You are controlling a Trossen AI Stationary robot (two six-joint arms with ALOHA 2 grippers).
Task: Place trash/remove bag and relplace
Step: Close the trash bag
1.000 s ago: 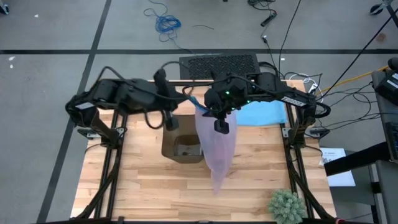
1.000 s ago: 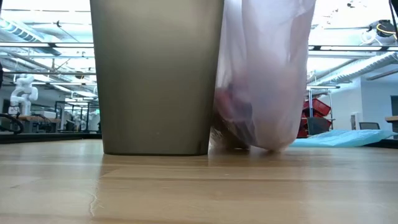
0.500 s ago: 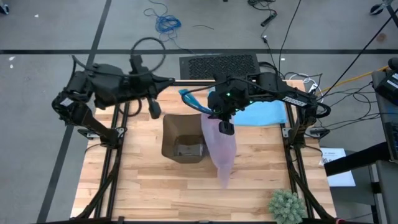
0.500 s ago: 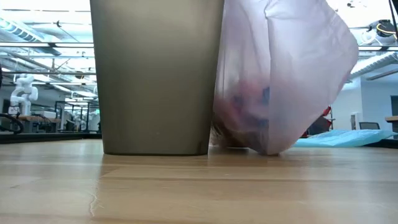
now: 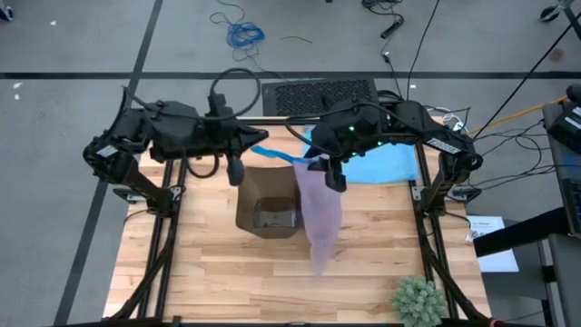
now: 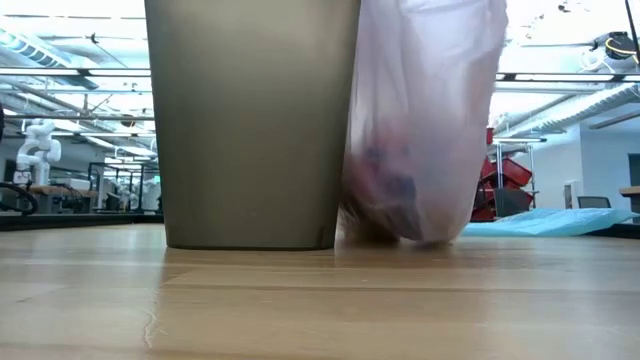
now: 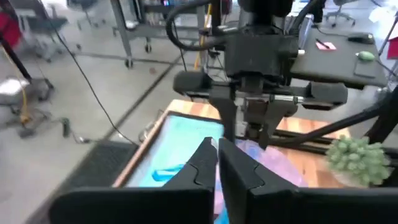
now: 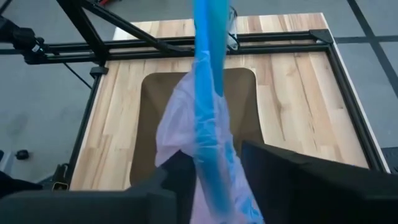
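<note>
The lavender bag (image 5: pixel 320 218) hangs from my right gripper (image 5: pixel 332 174) beside the tan bin (image 5: pixel 247 195). Its bottom (image 6: pixel 420 238) rests on the table against the bin's right wall. Dark and brown trash (image 6: pixel 385 195) shows through its lower part. A bright blue plastic strip (image 5: pixel 283 155) sticks out loose over the bin's far rim, from the bag's top toward my left gripper (image 5: pixel 258 143). My left gripper's fingers (image 7: pixel 217 163) stand almost together. My right gripper (image 8: pixel 217 186) has the strip and the bunched bag top between its fingers. My left gripper holds nothing; the blue strip's far end (image 5: pixel 263 149) is free beside its fingers. It comes at the strip nearly level, from the table's left. The strip is clear of the table and loose. My right gripper has the bag's gathered top (image 8: pixel 186 155) and the blue strip (image 8: pixel 211 162) between its two fingers, which stand apart with the bunch filling the gap. It comes from above, slanting down. The bag hangs upright below it, its bottom on the table.
A light blue plastic bag (image 5: pixel 386 166) lies flat at the table's far right. A green spiky plant (image 5: pixel 419 300) stands at the near right corner. Something small lies on the bin's floor (image 5: pixel 274 216). Bare wood shows in front of the bin (image 6: pixel 300 300).
My left gripper has drawn away from the bag toward the table's left, and the blue strip between the two grippers is held by my right gripper alone. My right gripper has shifted toward the far edge. The bag's lower part ballooned rightward, then slimmed; its bottom stayed on the table.
</note>
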